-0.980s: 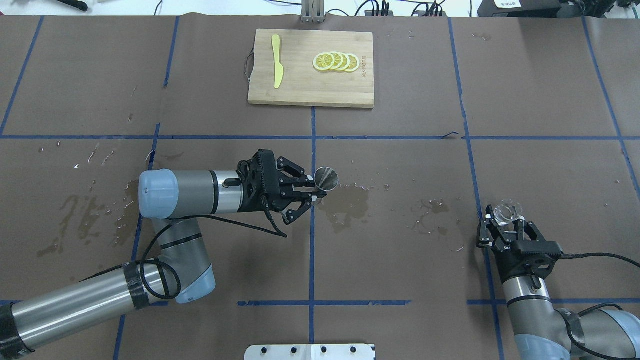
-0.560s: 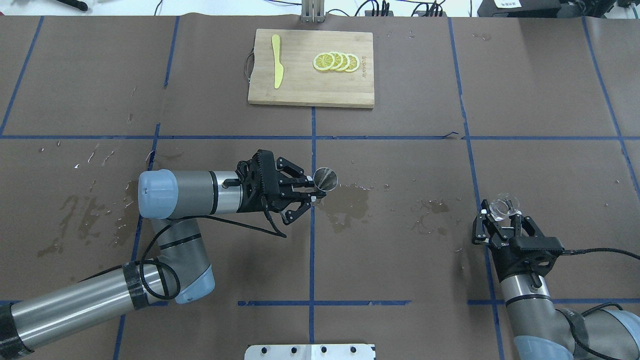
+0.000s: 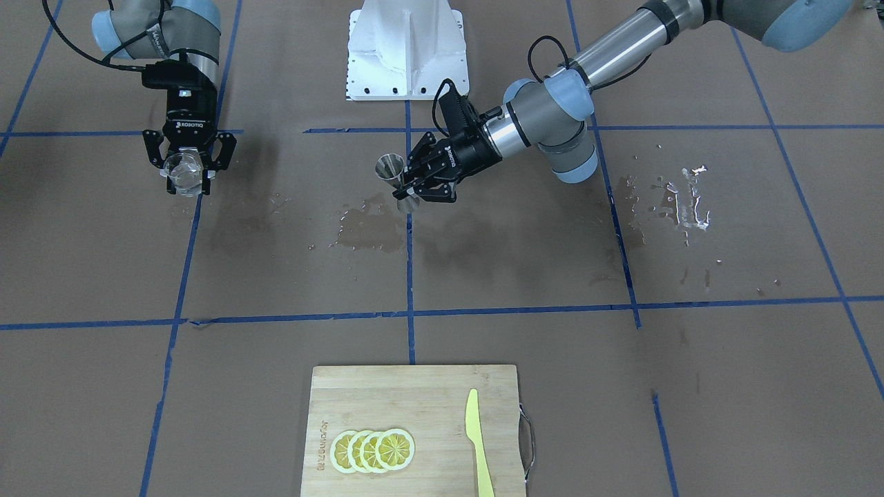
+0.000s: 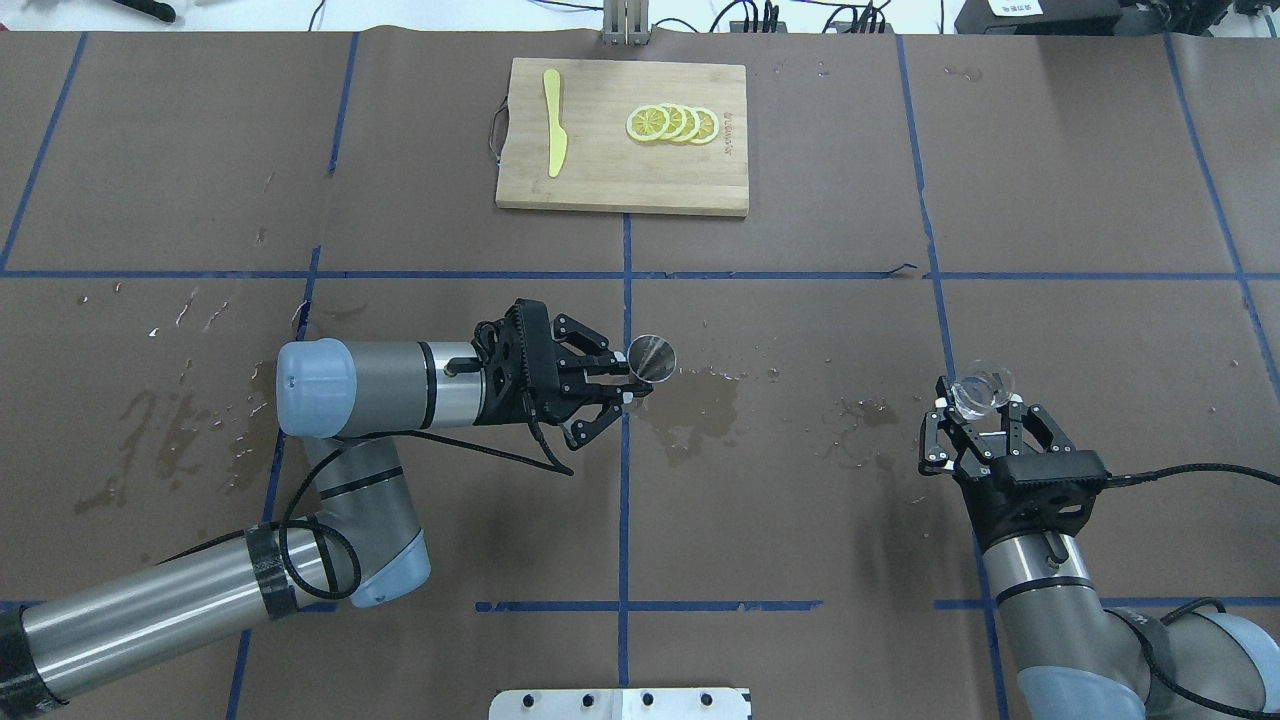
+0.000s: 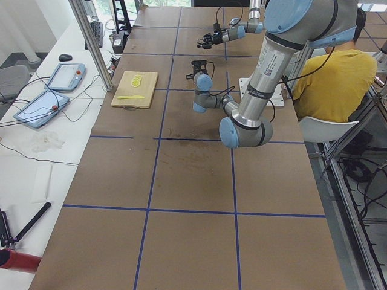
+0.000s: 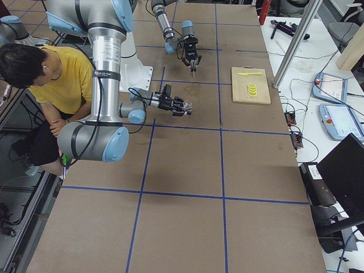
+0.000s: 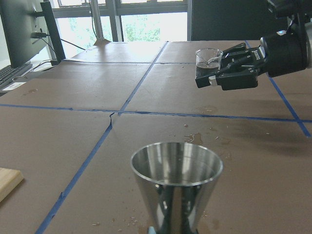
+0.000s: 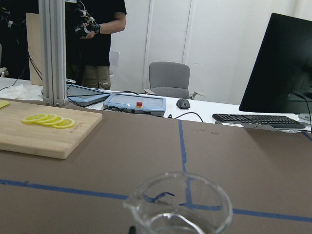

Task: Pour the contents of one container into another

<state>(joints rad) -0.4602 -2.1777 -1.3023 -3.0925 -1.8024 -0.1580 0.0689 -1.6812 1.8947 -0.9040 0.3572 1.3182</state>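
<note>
The steel jigger (image 4: pixel 651 358) stands upright near the table's middle, held at its narrow waist by my left gripper (image 4: pixel 628 383), which is shut on it. Its open top cone stands low in the middle of the left wrist view (image 7: pixel 176 187) and also shows from the front (image 3: pixel 391 170). The small clear measuring cup (image 4: pixel 982 393) is held off the table at the right, upright, with my right gripper (image 4: pixel 978 415) shut on it. The cup's rim and spout sit low in the right wrist view (image 8: pixel 178 204). From the left wrist the cup (image 7: pixel 208 61) shows far off.
A wooden cutting board (image 4: pixel 622 137) with lemon slices (image 4: pixel 672 124) and a yellow knife (image 4: pixel 553 122) lies at the far middle. Wet patches (image 4: pixel 700 400) darken the paper between the grippers. A white base plate (image 4: pixel 620 703) sits at the near edge.
My right gripper has carried the clear cup leftward and a little farther from the robot, toward the middle. The left arm and the jigger have stayed still.
</note>
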